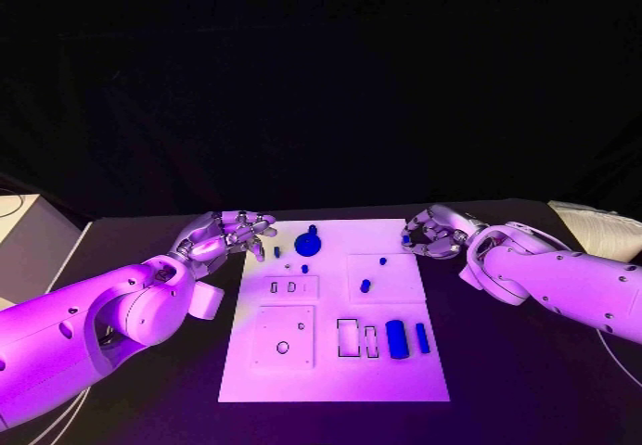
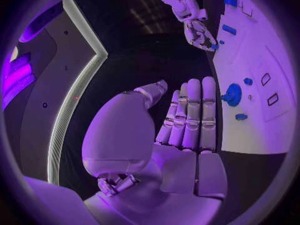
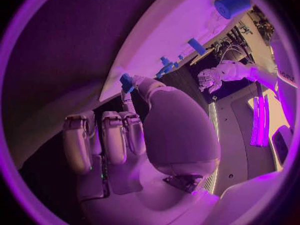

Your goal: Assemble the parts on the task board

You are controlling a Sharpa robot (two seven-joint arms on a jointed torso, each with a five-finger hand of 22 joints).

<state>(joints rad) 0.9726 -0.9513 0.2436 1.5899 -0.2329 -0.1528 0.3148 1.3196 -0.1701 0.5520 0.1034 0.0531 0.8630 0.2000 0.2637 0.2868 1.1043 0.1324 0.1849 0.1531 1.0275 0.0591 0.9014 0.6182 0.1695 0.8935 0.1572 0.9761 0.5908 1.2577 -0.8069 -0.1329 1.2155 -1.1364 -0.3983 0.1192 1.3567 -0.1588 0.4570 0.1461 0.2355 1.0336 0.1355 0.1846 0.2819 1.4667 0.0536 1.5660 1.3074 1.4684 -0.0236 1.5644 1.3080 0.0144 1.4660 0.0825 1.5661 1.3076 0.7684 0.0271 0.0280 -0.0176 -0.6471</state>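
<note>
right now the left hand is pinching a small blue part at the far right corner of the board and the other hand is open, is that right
Not quite: the hand is wrong. The right hand pinches the small blue part at the far right corner of the task board, as the right wrist view shows. The left hand is the open one, fingers straight and holding nothing.

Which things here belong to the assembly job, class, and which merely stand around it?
Belonging to the job:
task board
small blue part pinched by the right hand
round blue part
blue cylinder
left hand, holding nothing

Just standing around:
black table
white box beside the table
</note>
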